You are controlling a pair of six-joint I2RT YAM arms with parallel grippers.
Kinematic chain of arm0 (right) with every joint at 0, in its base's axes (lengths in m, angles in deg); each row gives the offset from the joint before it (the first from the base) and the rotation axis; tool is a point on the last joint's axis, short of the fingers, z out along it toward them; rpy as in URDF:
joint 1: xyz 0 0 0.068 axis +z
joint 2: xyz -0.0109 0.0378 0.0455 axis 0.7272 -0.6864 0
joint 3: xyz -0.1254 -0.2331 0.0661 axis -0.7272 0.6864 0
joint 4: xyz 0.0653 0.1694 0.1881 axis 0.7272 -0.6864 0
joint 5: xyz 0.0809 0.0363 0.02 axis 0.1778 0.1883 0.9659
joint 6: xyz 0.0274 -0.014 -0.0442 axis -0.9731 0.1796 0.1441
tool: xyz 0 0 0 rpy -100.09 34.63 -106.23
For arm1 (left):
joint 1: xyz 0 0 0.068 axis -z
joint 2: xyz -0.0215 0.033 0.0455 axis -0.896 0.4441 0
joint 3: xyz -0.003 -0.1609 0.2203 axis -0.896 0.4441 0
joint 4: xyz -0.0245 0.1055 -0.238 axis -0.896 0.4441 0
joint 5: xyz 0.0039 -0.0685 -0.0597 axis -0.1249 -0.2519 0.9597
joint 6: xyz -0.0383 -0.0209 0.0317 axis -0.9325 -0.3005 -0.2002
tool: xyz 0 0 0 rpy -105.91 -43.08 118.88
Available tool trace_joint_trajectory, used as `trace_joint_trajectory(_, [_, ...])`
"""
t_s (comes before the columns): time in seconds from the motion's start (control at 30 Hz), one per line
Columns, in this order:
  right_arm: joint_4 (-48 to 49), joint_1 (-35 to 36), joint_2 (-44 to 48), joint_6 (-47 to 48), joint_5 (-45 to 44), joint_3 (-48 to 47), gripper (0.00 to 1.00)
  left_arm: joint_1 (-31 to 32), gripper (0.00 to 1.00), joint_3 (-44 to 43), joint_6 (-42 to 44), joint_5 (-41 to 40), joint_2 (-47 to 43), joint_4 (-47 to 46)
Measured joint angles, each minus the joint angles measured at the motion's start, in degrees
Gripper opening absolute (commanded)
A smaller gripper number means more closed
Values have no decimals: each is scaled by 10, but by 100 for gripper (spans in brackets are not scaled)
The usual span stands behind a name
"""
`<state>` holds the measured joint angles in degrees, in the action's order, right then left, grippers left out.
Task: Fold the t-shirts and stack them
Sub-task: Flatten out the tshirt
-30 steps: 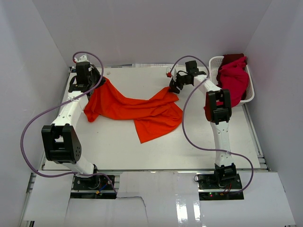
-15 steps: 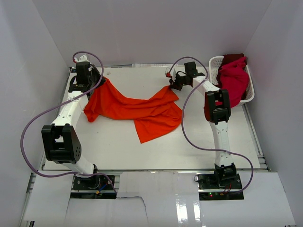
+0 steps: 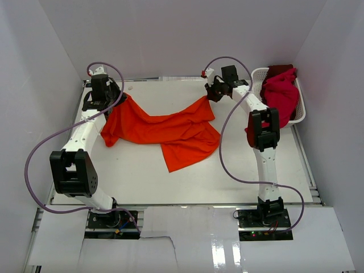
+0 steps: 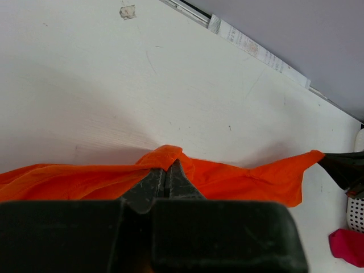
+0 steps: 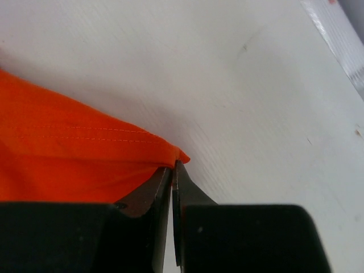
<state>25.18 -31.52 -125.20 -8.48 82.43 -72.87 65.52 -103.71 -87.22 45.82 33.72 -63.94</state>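
**Orange t-shirt** [image 3: 165, 131]: lying unfolded and rumpled across the far half of the table [image 3: 170, 187]. It is sagging between two lifted corners, and one loose flap is trailing toward the near edge.
- The far-left corner is being pinched by the left gripper [image 3: 119, 95], whose jaws are pressing together on a small peak of cloth.
- The far-right corner, with its stitched hem, is being pinched by the right gripper [image 3: 211, 95]. Its jaws are likewise closed on the fabric, and only a tip of hem is poking past them.

**Crimson t-shirt** [image 3: 280, 94]: lying heaped in the white lattice basket [image 3: 256, 77] at the far-right corner and spilling over its rim.

**Dark red t-shirt** [image 3: 280, 69]: showing behind the crimson one at the basket's far end.

**Surroundings:**
- The right arm [image 3: 263, 148] is standing between the orange t-shirt and the basket, its forearm running just beside the basket's left wall.
- A purple cable [image 3: 223, 142] is looping down from the right wrist and hanging close along the orange t-shirt's right edge.
- A second purple cable [image 3: 34, 165] is arcing wide off the left arm [image 3: 79, 142], out past the table's left side.

**Pose:**
- The left arm is reaching from its near-left base along the left edge, with its wrist sitting at the far-left corner.
- The right arm is rising from the near-right base. Its forearm is angling far and leftward to its gripper near the far edge.
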Motion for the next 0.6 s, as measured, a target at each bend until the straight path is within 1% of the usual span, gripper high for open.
trace_joint_trajectory(0.1, [-7,11,48,-56,-66,31,8,0,0,-3,-7,-9,-1,14])
trace_joint_trajectory(0.2, [3,33,123,-114,-138,111,8,0,0,-10,-15,-11,-1,31])
trace_joint_trajectory(0.33, [17,58,204,-171,-186,189,8,0,0,-9,-19,-11,-6,49])
trace_joint_trajectory(0.43, [8,63,228,-198,-193,192,8,0,0,6,-20,-21,-29,55])
trace_joint_trajectory(0.6, [-36,60,257,-218,-209,181,8,0,0,13,-15,-45,-85,66])
